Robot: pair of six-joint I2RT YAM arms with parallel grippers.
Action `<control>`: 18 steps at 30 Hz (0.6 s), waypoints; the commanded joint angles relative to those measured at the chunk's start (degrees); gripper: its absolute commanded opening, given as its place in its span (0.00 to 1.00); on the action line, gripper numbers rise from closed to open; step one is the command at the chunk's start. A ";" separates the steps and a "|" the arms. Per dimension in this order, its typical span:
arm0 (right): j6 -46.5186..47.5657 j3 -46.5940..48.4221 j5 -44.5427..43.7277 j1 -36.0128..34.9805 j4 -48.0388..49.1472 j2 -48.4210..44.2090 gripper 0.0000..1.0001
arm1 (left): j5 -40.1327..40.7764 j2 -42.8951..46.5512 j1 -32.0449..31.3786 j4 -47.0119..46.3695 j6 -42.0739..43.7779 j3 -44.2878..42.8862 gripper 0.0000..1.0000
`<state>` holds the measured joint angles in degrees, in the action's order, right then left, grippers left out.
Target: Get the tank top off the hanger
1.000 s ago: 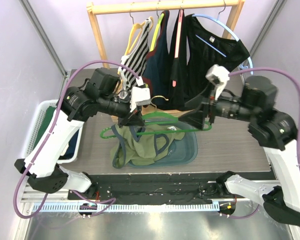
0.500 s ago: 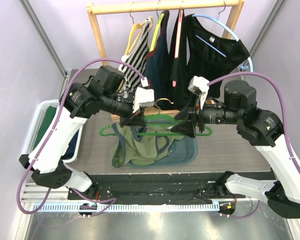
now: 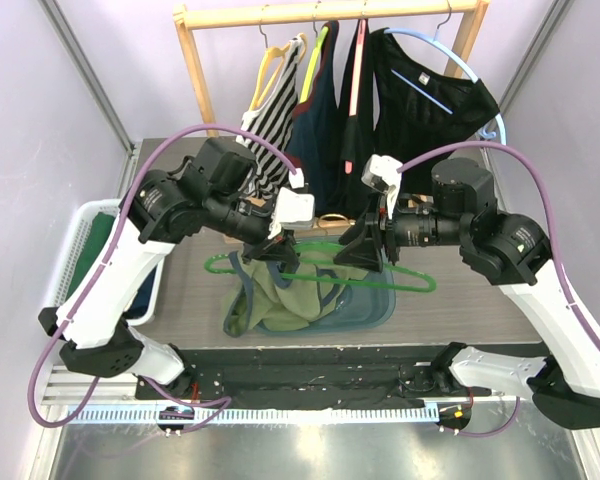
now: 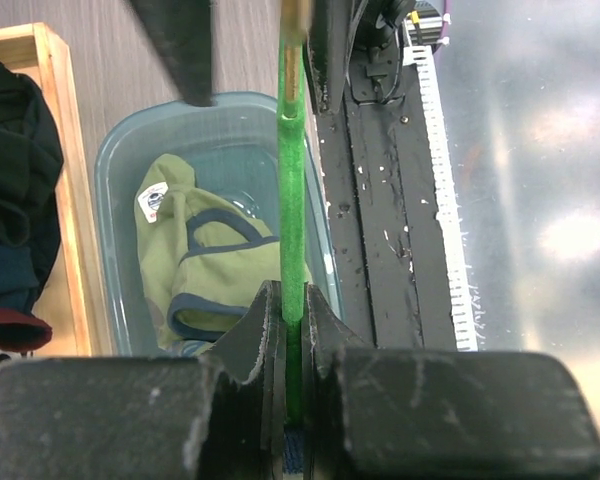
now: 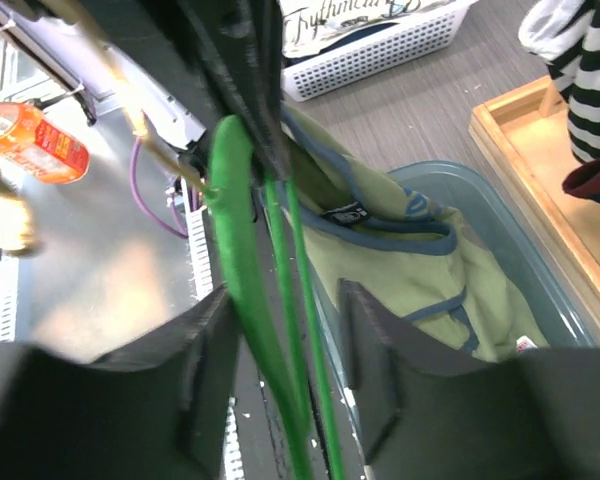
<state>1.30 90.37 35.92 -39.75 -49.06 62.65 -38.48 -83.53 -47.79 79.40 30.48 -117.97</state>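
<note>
A green hanger [image 3: 380, 275] is held over the table, and my left gripper [image 3: 285, 245] is shut on it near its left half. The left wrist view shows the hanger's bar [image 4: 292, 200] clamped between my left gripper's [image 4: 292, 330] jaws. An olive tank top [image 3: 270, 300] with blue trim droops from the hanger into a teal bin [image 3: 375, 305]. My right gripper [image 3: 352, 250] stands open around the hanger's arm and wires [image 5: 242, 260]. They pass between its fingers [image 5: 205, 350] without being clamped. The tank top [image 5: 400, 280] lies just beyond them.
A wooden rack [image 3: 195, 60] at the back holds a striped top [image 3: 270, 110] and several dark garments [image 3: 420, 110] on hangers. A white basket [image 3: 80, 240] with clothes sits at the left table edge. The rack's wooden base [image 5: 525, 140] runs beside the bin.
My right gripper has moved left along the hanger to its middle, and its jaws have narrowed around the bars. The left gripper has shifted slightly right, still gripping.
</note>
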 commanded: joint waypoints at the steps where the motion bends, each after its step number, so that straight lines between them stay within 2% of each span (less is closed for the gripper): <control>1: 0.72 1.40 -1.21 -0.07 1.24 -0.07 0.36 | -2.92 1.26 -0.55 0.33 0.64 -2.34 0.00; 3: 0.55 0.78 -1.47 -0.07 1.51 -0.34 0.21 | -1.43 1.35 -0.55 -1.77 -0.07 -2.52 0.00; 4: -0.15 -0.10 -2.25 -0.07 2.29 -0.95 0.01 | -0.29 1.26 -0.55 -2.92 -0.50 -2.61 0.01; 5: -0.51 -0.63 -4.35 -0.07 2.91 -1.56 0.01 | 3.11 1.35 -0.55 -4.32 -1.12 -2.44 0.06; 7: -1.12 -1.85 -6.47 -0.07 4.49 -3.58 0.01 | 7.96 1.09 -0.55 -10.12 -3.39 -2.70 0.61; 8: -1.21 -2.12 -10.48 -0.07 5.11 -4.20 0.01 | 10.42 0.48 -0.55 -12.23 -4.28 -3.57 0.85; 9: -1.21 -2.30 -12.17 0.02 5.46 -4.73 0.01 | 15.23 0.12 -0.46 -15.99 -5.33 -4.45 0.99; 12: -1.21 -2.74 -18.93 0.02 5.90 -7.71 0.01 | 19.92 -2.43 -0.46 -19.35 -5.78 -11.47 1.00; 15: -1.21 -3.27 -22.37 0.02 5.03 -11.05 0.01 | 22.04 -3.40 -0.64 -21.82 -6.57 -14.47 1.00; 18: -3.14 -3.53 -23.44 0.02 3.80 -14.04 0.01 | 25.02 -1.65 -1.42 -22.70 -7.80 -10.11 1.00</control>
<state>0.49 86.17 18.09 -39.88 -48.49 53.49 -19.79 -86.91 -48.34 62.26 25.10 -130.39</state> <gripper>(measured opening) 0.099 0.996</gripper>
